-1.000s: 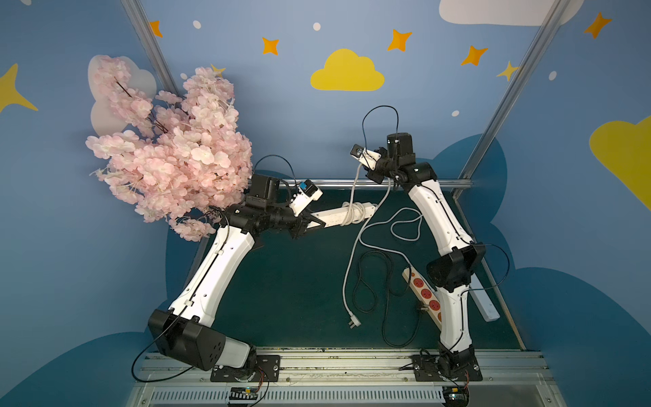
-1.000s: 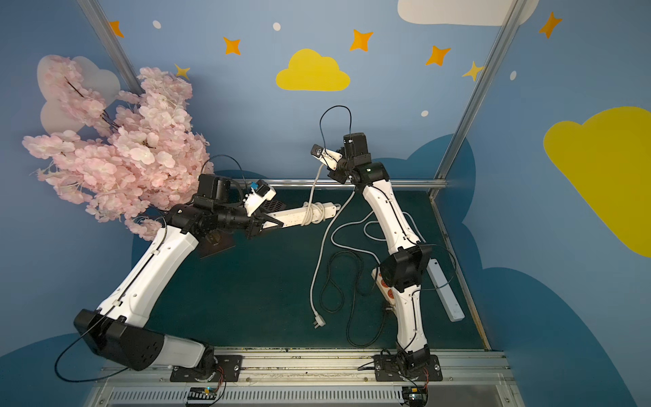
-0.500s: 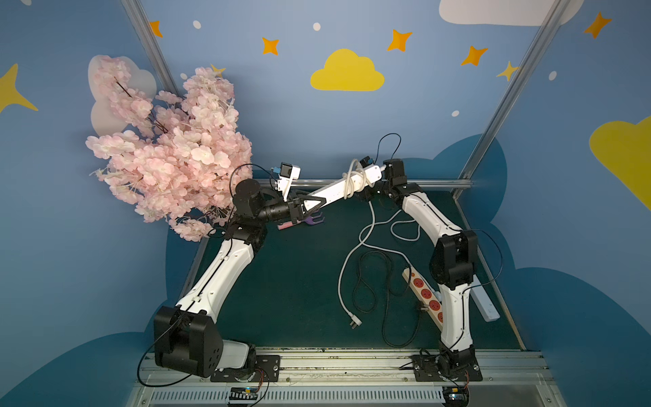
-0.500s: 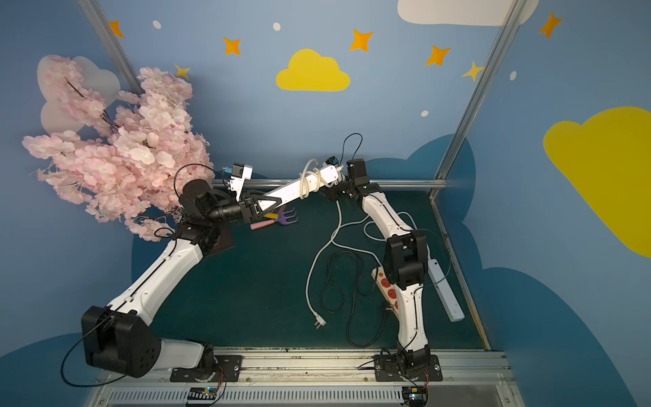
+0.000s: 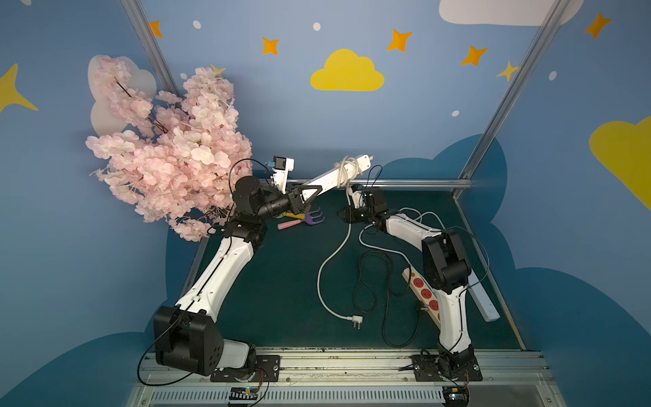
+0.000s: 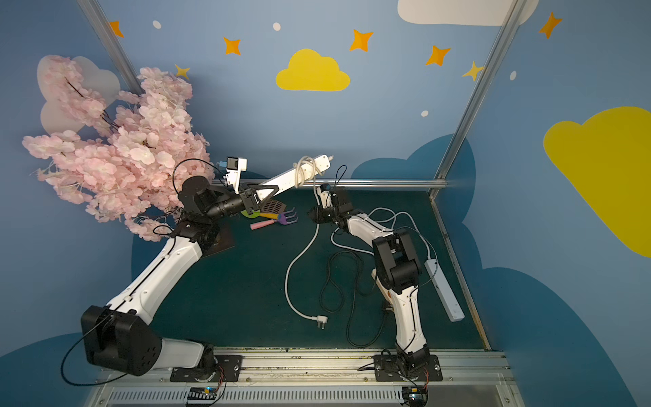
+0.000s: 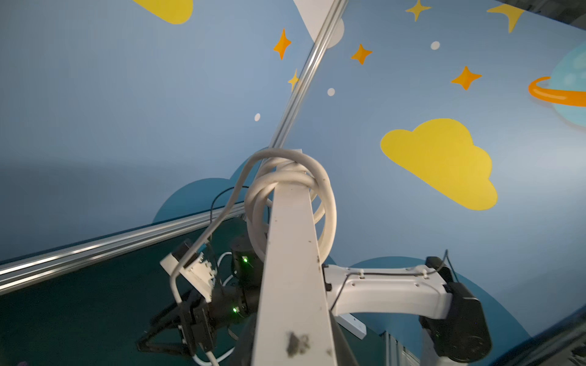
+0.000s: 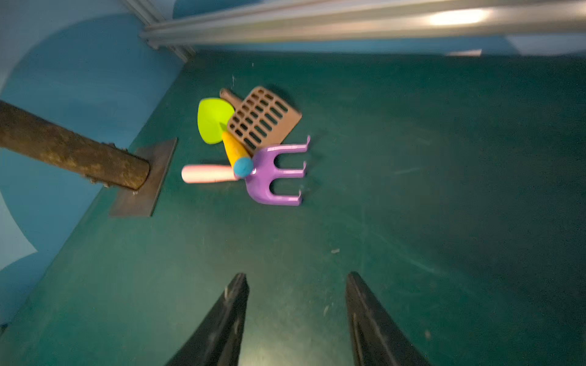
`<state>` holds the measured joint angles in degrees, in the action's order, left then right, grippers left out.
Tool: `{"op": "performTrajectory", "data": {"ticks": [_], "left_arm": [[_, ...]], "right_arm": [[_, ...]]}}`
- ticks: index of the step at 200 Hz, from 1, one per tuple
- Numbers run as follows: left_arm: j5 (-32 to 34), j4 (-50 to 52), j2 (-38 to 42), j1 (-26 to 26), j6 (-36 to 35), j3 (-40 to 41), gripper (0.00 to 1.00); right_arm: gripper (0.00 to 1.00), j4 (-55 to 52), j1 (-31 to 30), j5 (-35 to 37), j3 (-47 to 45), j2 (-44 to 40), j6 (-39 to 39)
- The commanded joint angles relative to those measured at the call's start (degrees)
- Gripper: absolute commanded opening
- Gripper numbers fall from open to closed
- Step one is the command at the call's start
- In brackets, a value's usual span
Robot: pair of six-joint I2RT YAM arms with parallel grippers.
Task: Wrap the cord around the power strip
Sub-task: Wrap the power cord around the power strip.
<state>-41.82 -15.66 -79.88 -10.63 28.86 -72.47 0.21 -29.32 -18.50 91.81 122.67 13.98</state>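
Left gripper (image 5: 311, 192) is seen clamped on one end of the white power strip (image 5: 333, 175), which is held in the air and tilted upward toward the back wall. Several loops of the white cord (image 7: 285, 177) are wound around the strip near its far end. From there the cord is hung down past the right gripper (image 8: 296, 285), whose fingers (image 8: 234, 301) are spread with nothing between them. Whether the cord touches that gripper cannot be told. Farther on, the cord is laid in a long curve across the dark green table surface (image 5: 274, 289) and is ended by a white plug (image 5: 355, 320) lying near the front middle.

A second power strip (image 5: 422, 292) with red sockets is partly hidden under the right arm, and a looped black cable (image 5: 366, 282) is spread beside it. A pale bar (image 6: 444, 289) is laid along the right edge. At the rear left, a purple toy rake (image 8: 276, 171), a green scoop (image 8: 214, 120) and a brown slotted scoop (image 8: 263, 117) are piled together, touching. A pink blossom tree (image 5: 169, 158) is mounted at the rear left corner on a flat base plate (image 8: 146, 180). The table is enclosed by blue walls (image 5: 352, 123) painted with yellow clouds and orange stars, and an aluminium rail (image 5: 415, 183) is run along the back edge.
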Motion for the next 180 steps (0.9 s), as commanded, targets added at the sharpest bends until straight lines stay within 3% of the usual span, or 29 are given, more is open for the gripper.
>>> {"op": "performTrajectory", "data": {"ticks": [1,10,60,79,96,113,144,180], "left_arm": [[12.3,2.9,0.0,2.4,-6.6,-4.4,0.02],[15.2,3.9,-1.0,3.3,-7.1,-4.8,0.03],[26.2,12.6,-5.3,1.7,-22.1,-7.2,0.02],[31.3,18.7,-6.2,-1.9,-31.7,-8.0,0.03],[35.6,26.5,-7.0,-5.4,-40.4,-8.7,0.02],[37.3,33.5,-6.9,-7.1,-45.5,-7.8,0.03],[29.0,49.5,-6.4,-7.2,-47.7,-10.4,0.02],[7.8,64.4,-6.4,-8.2,-52.4,-15.4,0.03]], "right_arm": [[0.04,-3.0,-4.3,4.8,-4.9,-9.9,-8.9],[0.00,-6.4,-6.1,6.1,-6.2,-12.4,-13.5],[0.00,-23.8,-17.0,9.4,-9.6,-26.1,-42.2],[0.00,-24.0,-20.5,17.4,-8.5,-29.4,-49.8],[0.00,-24.2,-20.9,24.5,-5.1,-30.9,-56.8],[0.00,-25.8,-18.5,25.1,0.1,-31.5,-60.0],[0.00,-25.2,-11.5,21.5,8.0,-29.6,-63.8],[0.00,-29.3,-3.1,16.0,22.8,-18.8,-64.7]]}}
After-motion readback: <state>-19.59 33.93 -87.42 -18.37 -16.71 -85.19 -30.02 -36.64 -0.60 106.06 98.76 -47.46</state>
